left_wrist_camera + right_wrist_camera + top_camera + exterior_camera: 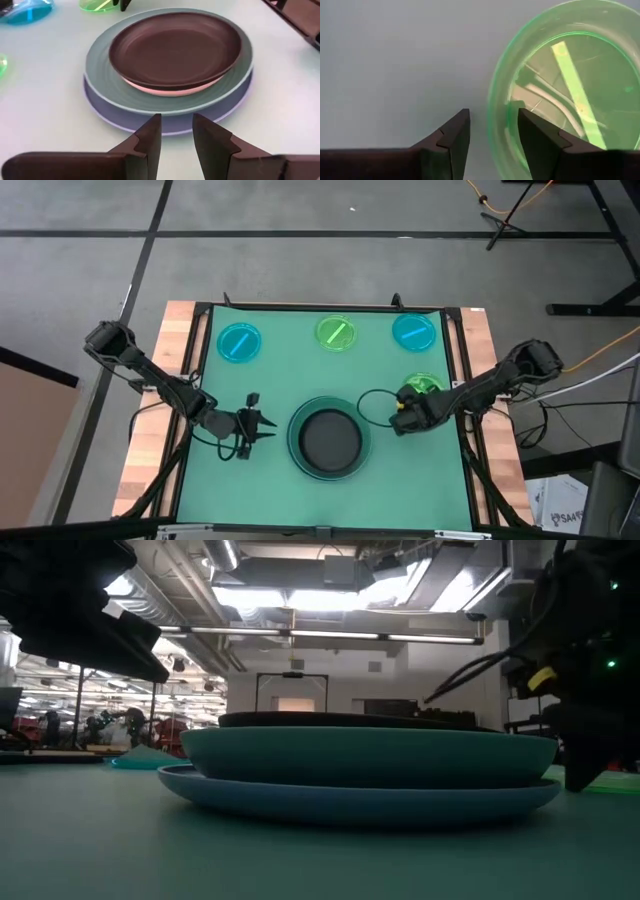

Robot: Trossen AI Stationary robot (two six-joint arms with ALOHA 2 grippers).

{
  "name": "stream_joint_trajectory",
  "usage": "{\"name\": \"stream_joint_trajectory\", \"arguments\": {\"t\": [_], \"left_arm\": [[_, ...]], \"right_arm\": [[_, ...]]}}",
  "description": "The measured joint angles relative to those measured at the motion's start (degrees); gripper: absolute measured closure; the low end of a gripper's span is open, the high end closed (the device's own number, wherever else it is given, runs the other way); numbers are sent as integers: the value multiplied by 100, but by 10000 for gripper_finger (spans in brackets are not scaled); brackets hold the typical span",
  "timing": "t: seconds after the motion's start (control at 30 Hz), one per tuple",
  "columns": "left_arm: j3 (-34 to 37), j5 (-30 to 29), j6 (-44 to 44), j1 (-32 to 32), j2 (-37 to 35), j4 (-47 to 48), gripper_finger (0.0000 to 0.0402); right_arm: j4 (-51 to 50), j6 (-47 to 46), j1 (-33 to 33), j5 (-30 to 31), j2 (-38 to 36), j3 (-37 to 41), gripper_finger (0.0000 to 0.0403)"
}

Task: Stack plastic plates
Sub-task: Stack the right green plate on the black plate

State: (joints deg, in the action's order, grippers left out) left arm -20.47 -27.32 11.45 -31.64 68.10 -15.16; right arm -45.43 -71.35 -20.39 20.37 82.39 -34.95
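A stack [328, 438] sits mid-table: a black plate [175, 47] on a white one [165, 89], inside a dark-green plate [100, 65], on a blue plate [105, 112]. Farther back lie two small cyan plates [239, 342] [414, 332] and a lime plate [337, 333]. A second lime plate [424, 384] lies right of the stack. My left gripper [176, 132] is open, slanting down, just left of the stack. My right gripper [492, 130] is open over the second lime plate's rim [496, 115], with one finger outside it and one over its inside. My right gripper comes down from above with the lime plate's rim [495, 107] on the side toward the stack between its open fingers. The plate lies flat on the mat. Whether a finger [537, 135] touches it, I cannot tell.
The green mat [270, 480] has bare room near the front edge and between the stack and the back row. A black cable [372, 405] loops between the stack and the right gripper. Wooden strips [150, 440] edge the table.
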Motion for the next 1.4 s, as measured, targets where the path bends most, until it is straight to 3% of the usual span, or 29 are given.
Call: {"name": "stream_joint_trajectory", "arguments": {"t": [0.27,0.63,0.83,1.1,1.4], "left_arm": [[0,-227,-6,10,0,-98,298],[0,-223,-150,220,2,-106,298],[0,-178,-152,286,2,-105,298],[0,-176,-149,286,2,-105,298],[0,-176,-110,286,2,-105,298]], "right_arm": [[94,284,49,402,11,97,255],[-113,436,60,665,31,121,394],[-88,541,59,713,31,-15,398],[65,1498,49,960,31,-942,401],[1719,3306,22,1012,31,-1706,402]]}}
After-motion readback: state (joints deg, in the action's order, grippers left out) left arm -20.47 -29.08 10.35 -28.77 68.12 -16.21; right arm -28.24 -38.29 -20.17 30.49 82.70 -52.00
